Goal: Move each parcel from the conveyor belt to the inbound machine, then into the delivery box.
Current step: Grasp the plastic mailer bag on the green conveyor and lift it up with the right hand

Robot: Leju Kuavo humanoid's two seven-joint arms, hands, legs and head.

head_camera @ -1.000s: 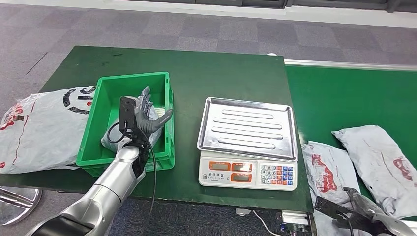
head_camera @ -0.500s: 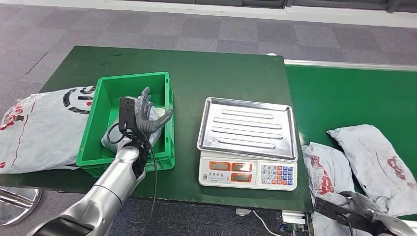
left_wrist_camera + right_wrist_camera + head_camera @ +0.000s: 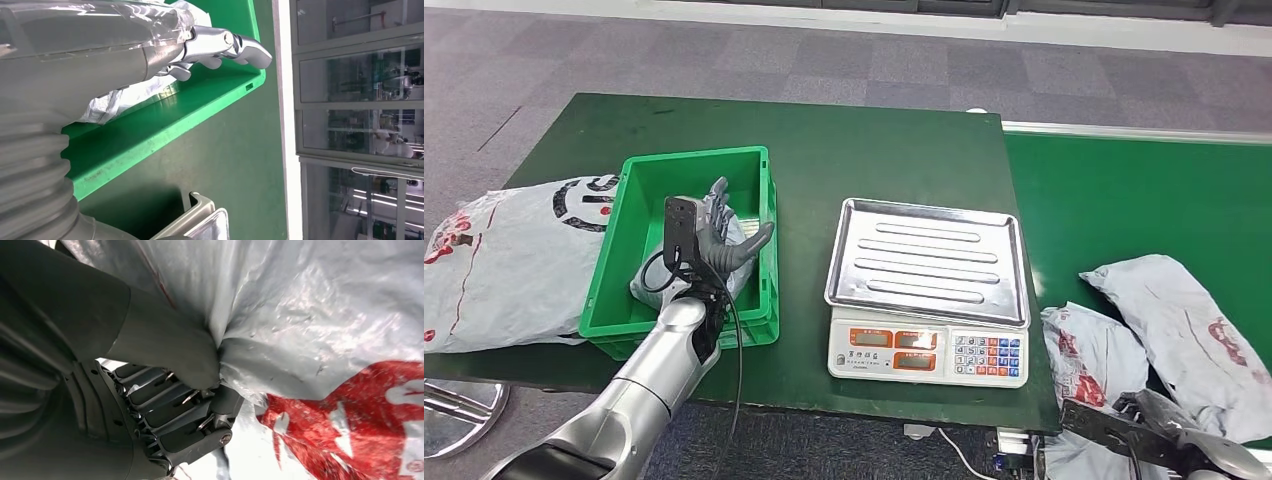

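Left arm (image 3: 639, 385) reaches up from below into the green bin (image 3: 614, 270). Left hand (image 3: 716, 236) sits above the bin's inside, fingers spread and extended, nothing in it. In the left wrist view the fingers (image 3: 227, 44) stretch past the bin's far rim, with crinkled plastic just under the palm. A grey parcel (image 3: 649, 285) lies in the bin directly below that hand; touching or not, cannot tell.

Right hand (image 3: 1169, 435) is low at the conveyor's (image 3: 1124, 200) near edge. Right wrist view: thumb (image 3: 170, 347) and fingers (image 3: 200, 420) pinch a fold of a grey bag, plastic gathered tight between them. It grips the near parcel (image 3: 1092, 352), which lies on the belt just ahead of the hand. A second parcel (image 3: 1184, 325) lies just beyond and outboard of it, overlapping or touching; which, cannot tell.

Scale (image 3: 929, 290) stands between the two hands, steel tray bare, on the green table (image 3: 874, 150).

Large grey bag (image 3: 509, 265) outboard of the left hand, against the bin's outer wall.

Markings: red print on both belt parcels, unreadable. Black and red print on the large bag, unreadable. Scale displays and keypad too small to read.
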